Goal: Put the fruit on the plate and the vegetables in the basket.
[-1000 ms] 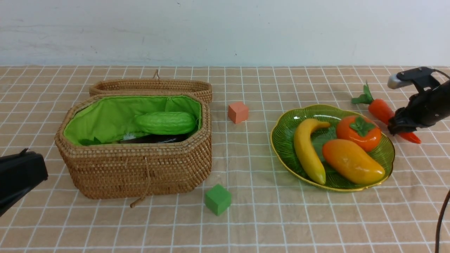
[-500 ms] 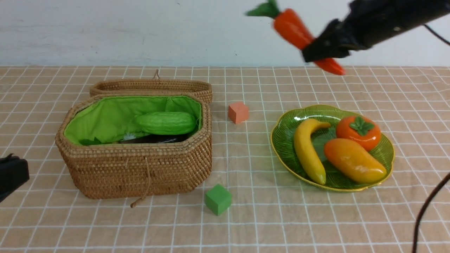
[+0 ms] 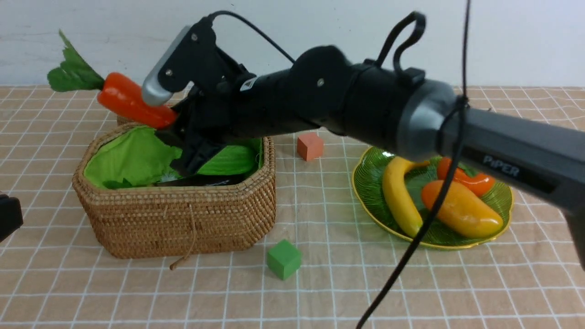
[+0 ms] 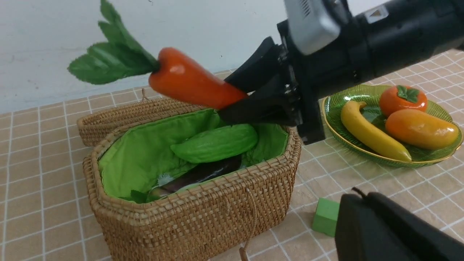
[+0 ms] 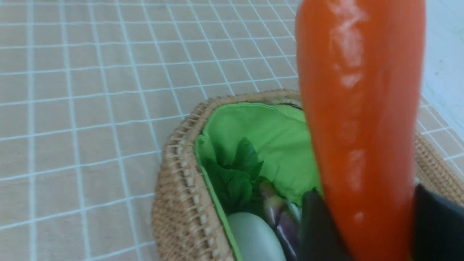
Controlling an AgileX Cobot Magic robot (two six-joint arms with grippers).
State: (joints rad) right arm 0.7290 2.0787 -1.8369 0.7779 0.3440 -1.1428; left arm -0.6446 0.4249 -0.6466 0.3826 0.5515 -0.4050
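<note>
Carrot [image 3: 132, 103] hangs over the basket [image 3: 183, 219], pinched at its tip by the right gripper [image 3: 176, 125]. Only its leafy top juts past the left rim. Left gripper [image 3: 7, 217] barely shows; it's shut.

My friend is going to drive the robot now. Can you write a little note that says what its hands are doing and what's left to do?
Right hand: gripping the orange toy carrot with green leaves, held in the air over the brown woven wicker basket.
Left hand: low at the side, holding nothing that I can see; it is shut.
Done: yellow banana, orange-yellow mango and orange-red persimmon lie on the green glass plate. Bumpy green cucumber, purple eggplant and something pale, probably the radish, are in the basket.
Left: lower the carrot into the basket, let go.
</note>
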